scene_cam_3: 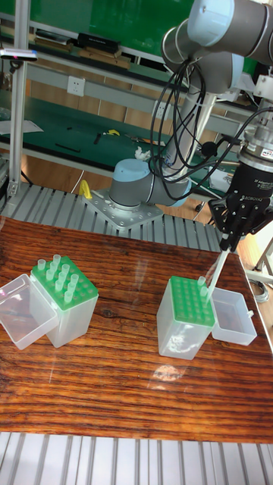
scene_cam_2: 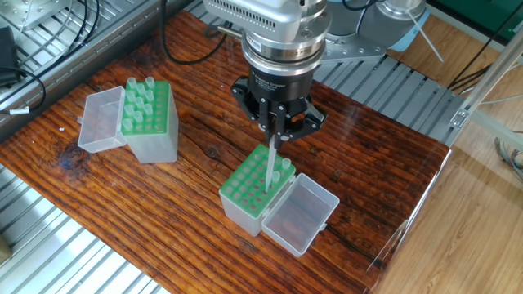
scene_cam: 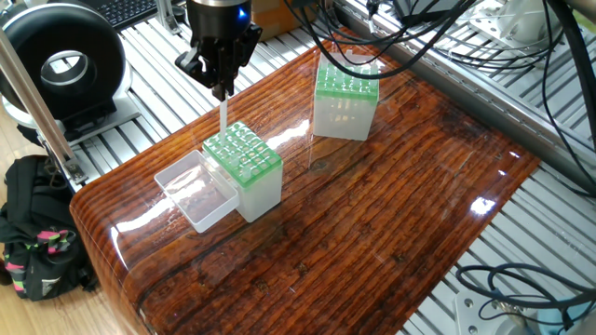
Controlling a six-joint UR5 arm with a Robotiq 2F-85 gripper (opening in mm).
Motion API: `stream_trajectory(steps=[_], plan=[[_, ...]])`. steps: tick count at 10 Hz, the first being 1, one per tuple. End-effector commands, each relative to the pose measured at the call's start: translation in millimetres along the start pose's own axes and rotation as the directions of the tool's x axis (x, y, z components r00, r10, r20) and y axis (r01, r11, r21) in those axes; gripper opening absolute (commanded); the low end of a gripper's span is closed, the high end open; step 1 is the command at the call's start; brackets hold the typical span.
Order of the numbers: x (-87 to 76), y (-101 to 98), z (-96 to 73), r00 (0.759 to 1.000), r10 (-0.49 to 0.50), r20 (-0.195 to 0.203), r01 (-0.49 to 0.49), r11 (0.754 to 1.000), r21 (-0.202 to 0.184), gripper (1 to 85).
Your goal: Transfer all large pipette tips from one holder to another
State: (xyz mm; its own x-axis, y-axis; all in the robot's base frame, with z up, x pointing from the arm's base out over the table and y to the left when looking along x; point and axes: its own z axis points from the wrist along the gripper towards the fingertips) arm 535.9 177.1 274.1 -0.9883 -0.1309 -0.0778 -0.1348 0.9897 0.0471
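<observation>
My gripper (scene_cam_2: 276,137) is shut on the top of one large pipette tip (scene_cam_2: 269,169), which hangs upright over the nearer green-topped holder (scene_cam_2: 245,192). The same gripper (scene_cam: 222,90) and tip (scene_cam: 223,113) show above that holder (scene_cam: 244,156) in one fixed view. The tip's point (scene_cam_3: 209,289) is level with the grid near its lid-side edge; I cannot tell whether it sits in a hole. One or two tips (scene_cam_2: 286,166) stand in that grid's corner. The second holder (scene_cam_2: 149,114) carries several tips (scene_cam_3: 59,274).
Each holder has a clear lid hinged open beside it, one lid (scene_cam_2: 303,212) by the nearer holder and the other lid (scene_cam_2: 101,122) by the farther one. Both stand on a glossy wooden board (scene_cam_2: 368,171) over aluminium rails. Cables (scene_cam: 438,46) run behind it.
</observation>
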Motion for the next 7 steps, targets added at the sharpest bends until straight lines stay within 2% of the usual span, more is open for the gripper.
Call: stream_trajectory(steps=[1,7], plan=[[0.7,0.2,1.2,1.000,-0.006,-0.007,0.006,1.000,-0.008,1.0],[-4.2,0.2,1.9,1.000,-0.014,0.001,0.014,1.000,-0.008,1.0]])
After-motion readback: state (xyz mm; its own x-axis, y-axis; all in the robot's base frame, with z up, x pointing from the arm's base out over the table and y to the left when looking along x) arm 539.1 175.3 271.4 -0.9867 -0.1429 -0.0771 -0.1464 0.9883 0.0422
